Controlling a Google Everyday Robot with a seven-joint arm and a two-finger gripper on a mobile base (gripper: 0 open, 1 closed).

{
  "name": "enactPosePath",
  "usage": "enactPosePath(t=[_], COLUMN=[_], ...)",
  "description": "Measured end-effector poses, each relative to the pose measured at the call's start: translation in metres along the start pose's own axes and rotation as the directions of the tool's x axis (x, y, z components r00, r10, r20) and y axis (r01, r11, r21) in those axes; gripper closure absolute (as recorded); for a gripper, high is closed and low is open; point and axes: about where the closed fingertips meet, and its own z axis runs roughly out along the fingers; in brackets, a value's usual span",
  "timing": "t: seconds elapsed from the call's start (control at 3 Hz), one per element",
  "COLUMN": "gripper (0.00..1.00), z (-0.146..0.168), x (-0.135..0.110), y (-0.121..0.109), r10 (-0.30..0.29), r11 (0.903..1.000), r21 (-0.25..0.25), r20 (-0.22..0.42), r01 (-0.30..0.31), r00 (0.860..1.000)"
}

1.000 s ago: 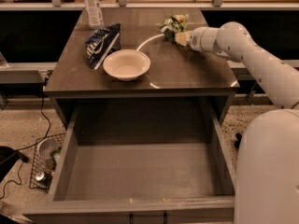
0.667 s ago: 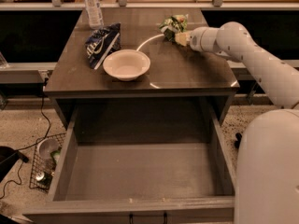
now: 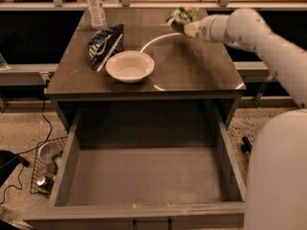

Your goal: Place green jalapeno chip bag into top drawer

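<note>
On the dark worktop a white bowl stands left of the middle. A dark blue and white chip bag lies just behind it, to the left. A clear water bottle stands upright at the far left corner, well apart from the gripper at the far right. Down on the left, a wire basket sits on the speckled floor, a black cable beside it

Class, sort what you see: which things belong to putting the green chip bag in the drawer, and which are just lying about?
Job: green jalapeno chip bag; gripper, holding it above the table, back right; open top drawer.
Lying about: white bowl; dark blue chip bag; water bottle.
</note>
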Motion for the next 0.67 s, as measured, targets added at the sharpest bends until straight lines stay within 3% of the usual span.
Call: enactPosePath(t=[0.33,0.67], gripper=[1.00,1.00], z=[-0.0316,-0.0295], x=[-0.0408,-0.0407], y=[-0.0073,-0.0057], r10=[-0.055,-0.052], r11=[0.9977,0.9981], r21=[0.042,0.033], r20=[0.031,0.031], r01=[0.053,0.051], r00=[0.998,0.998])
